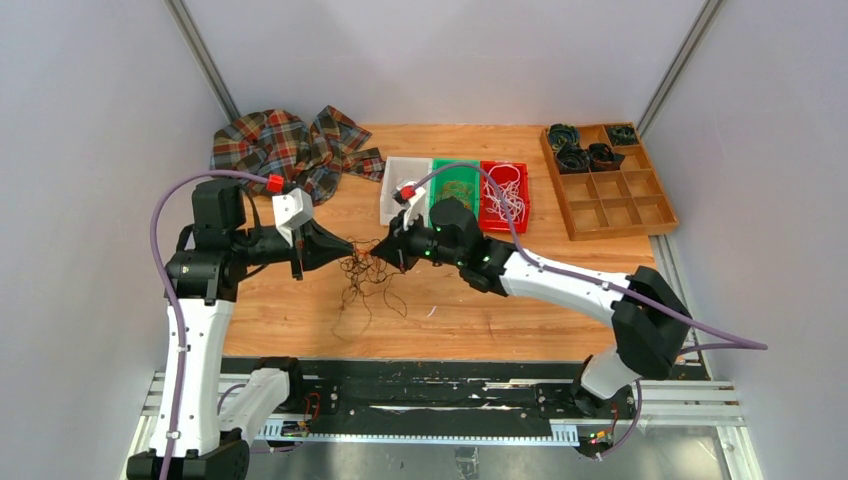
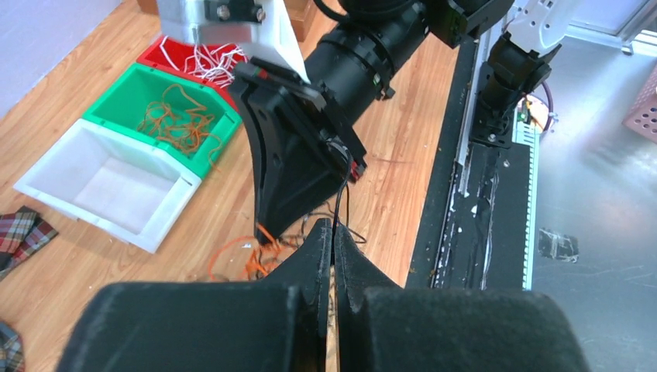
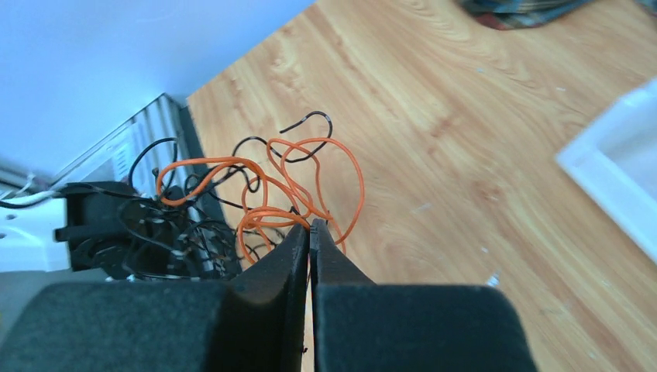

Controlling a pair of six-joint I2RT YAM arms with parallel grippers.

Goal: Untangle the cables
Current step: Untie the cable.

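A tangle of thin black and copper-orange cables (image 1: 368, 282) hangs and lies on the wooden table between my two grippers. My left gripper (image 1: 346, 247) is shut, with a black cable (image 2: 338, 203) running out of its tip (image 2: 334, 226). My right gripper (image 1: 379, 250) faces it closely and is shut at its tip (image 3: 310, 225) on an orange cable (image 3: 267, 213). Orange loops (image 3: 318, 167) and black strands (image 3: 190, 225) spread beyond the right jaws. In the left wrist view the right gripper's fingers (image 2: 288, 174) hold orange cables (image 2: 246, 257) above the wood.
White (image 1: 398, 195), green (image 1: 456, 188) and red (image 1: 505, 195) bins stand behind the tangle; the green holds orange wires, the red white wires. A wooden compartment tray (image 1: 612, 190) with dark coiled rolls sits back right. A plaid cloth (image 1: 285, 145) lies back left.
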